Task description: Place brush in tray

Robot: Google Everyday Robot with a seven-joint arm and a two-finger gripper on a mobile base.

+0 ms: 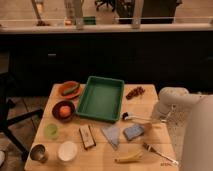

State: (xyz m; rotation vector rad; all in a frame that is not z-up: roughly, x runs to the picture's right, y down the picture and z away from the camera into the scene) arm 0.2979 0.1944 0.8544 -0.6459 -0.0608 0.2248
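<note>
Wooden bench (146,105), seen from the front and above. Green tray (101,98) sits centre-rear. The brush (140,118) is on the bench outside the tray, lying roughly crosswise. Its dark bristle head is just beside the tray's near right corner and its handle runs off to the right. The hand (163,118) is at the handle's far end, by the bench's right edge, under the white arm (172,97). Contact with the handle cannot be made out. Left of tray: orange plate (69,89), dark bowl (63,110). Front row: dark block (88,136), blue sponge (133,131), banana (127,158), fork (159,153).
</note>
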